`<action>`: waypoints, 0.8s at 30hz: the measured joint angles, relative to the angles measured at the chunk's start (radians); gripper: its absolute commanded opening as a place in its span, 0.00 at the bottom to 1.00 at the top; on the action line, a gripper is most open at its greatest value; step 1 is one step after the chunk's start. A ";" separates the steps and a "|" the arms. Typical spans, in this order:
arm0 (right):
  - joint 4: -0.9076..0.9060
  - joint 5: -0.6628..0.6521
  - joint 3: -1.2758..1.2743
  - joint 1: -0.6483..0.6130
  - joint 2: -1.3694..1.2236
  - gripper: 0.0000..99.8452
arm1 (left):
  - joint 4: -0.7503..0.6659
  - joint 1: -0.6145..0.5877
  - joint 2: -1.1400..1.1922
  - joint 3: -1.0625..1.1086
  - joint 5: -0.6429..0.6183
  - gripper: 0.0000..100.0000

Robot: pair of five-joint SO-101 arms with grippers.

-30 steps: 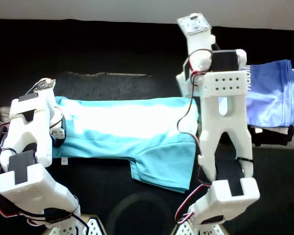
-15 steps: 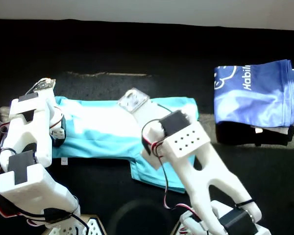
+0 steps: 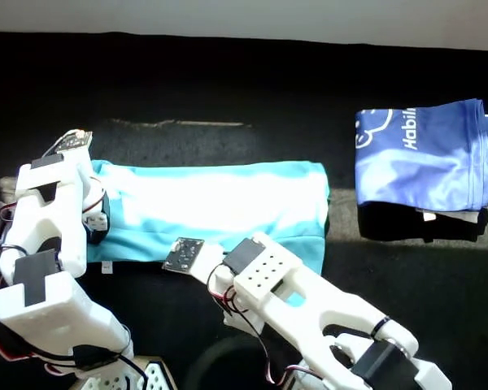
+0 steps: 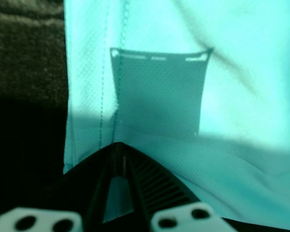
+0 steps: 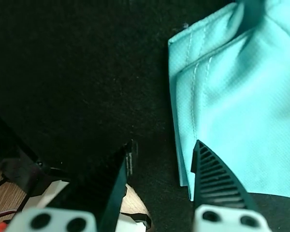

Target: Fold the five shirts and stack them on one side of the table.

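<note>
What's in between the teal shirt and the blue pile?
Just bare black table between the teal shirt and the pile, as the high view shows.

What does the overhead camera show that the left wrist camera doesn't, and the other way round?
Overhead: a folded blue shirt stacked on a black one at the table's right side. Left wrist: the left gripper shut on the edge of the turquoise shirt, near a darker square patch. Both: that turquoise shirt, folded in half lengthwise.
</note>
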State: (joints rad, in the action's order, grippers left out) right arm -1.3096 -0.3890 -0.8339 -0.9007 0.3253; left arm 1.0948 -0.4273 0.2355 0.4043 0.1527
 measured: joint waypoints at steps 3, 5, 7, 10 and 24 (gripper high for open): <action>0.051 0.000 0.000 0.025 -0.052 0.19 | 0.000 0.000 0.000 0.000 0.000 0.01; 0.087 -0.002 0.000 0.044 -0.084 0.19 | 0.000 0.000 0.000 0.000 0.000 0.01; 0.126 -0.003 0.000 0.063 -0.121 0.19 | 0.000 0.000 0.000 0.000 0.000 0.01; 0.160 -0.003 0.002 0.080 -0.170 0.19 | 0.000 0.000 0.000 0.000 0.000 0.01; 0.227 -0.003 0.017 0.167 -0.299 0.01 | 0.000 0.000 0.000 0.000 0.000 0.01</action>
State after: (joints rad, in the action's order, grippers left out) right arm -1.0825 -0.3920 -0.8170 -0.7334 0.0261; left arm 1.0948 -0.4273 0.2355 0.4043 0.1527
